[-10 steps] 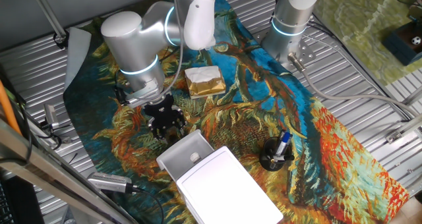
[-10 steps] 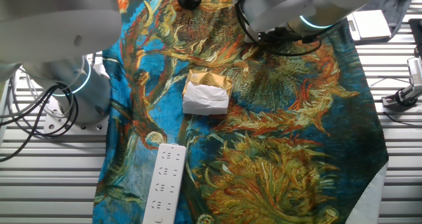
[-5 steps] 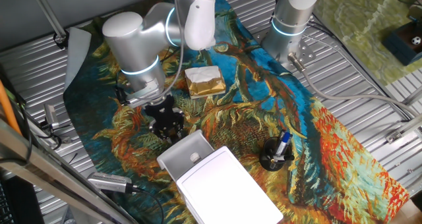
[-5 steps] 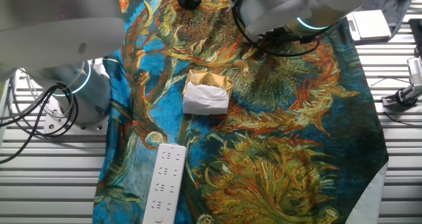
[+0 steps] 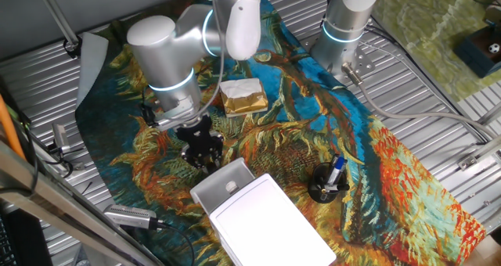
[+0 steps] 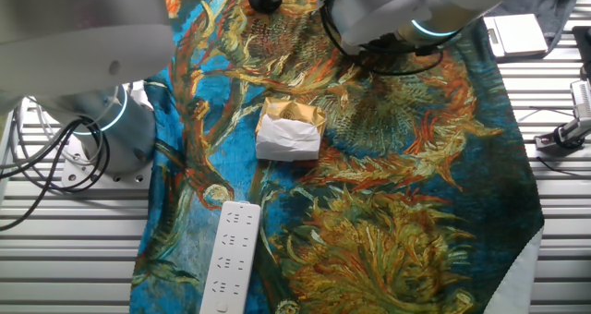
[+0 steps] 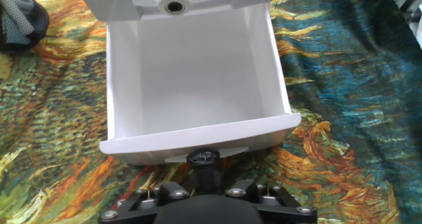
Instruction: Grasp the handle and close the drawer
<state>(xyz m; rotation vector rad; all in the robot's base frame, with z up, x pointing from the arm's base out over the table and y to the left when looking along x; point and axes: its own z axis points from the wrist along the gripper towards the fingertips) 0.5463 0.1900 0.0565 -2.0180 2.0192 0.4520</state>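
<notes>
Drawer [image 7: 198, 85] open, front wall facing claw [image 5: 205, 152]

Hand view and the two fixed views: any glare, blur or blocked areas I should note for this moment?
Hand view: sharp, evenly lit; the drawer interior is bright white with little shading, and the gripper fills the bottom edge. One fixed view: clear, the arm hiding some cloth. Other fixed view: blurred arm housing blocks the top, so the drawer is unseen.

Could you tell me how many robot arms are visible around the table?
2. One arm stands at the table's far left, its gripper at the open drawer; a second arm stands at the far right. Others may be out of view.
</notes>
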